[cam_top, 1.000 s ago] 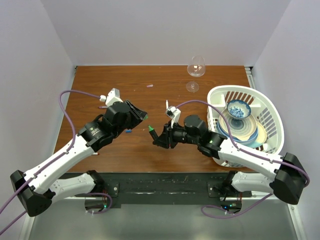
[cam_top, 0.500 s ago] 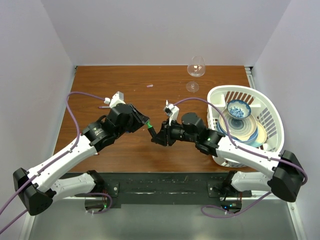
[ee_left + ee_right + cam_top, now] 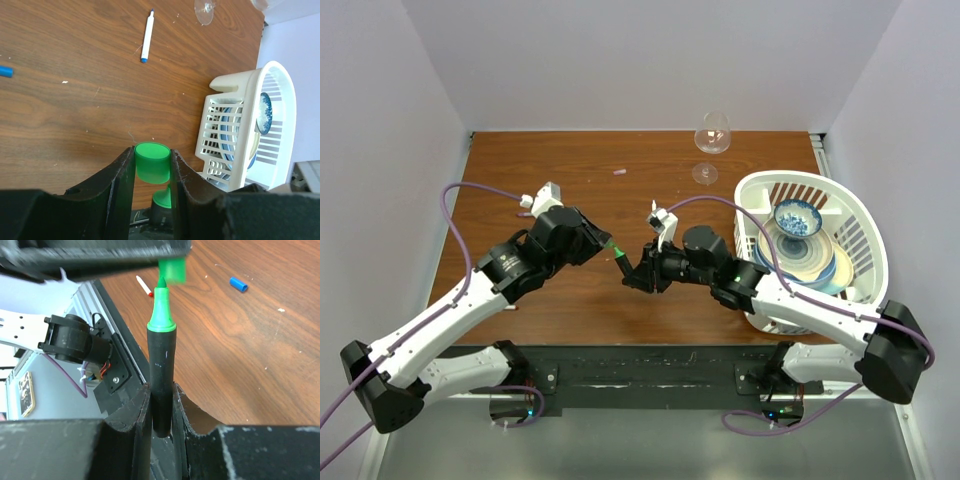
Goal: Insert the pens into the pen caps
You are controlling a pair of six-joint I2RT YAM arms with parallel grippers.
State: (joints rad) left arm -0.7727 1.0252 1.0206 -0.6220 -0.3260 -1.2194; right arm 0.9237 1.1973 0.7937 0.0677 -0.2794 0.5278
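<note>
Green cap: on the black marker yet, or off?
Off. The black marker in the right gripper shows its green tip bare, just reaching the mouth of the small green plastic cap held by the left gripper.

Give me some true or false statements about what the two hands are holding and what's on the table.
1. The left hand holds a green cap. True.
2. The right hand holds a white pen. False: it holds a black marker.
3. The marker is fully capped. False: its green tip is bare, just at the cap's mouth.
4. A blue cap lies on the table. True.
5. The basket is empty. False: it holds dishes.
</note>
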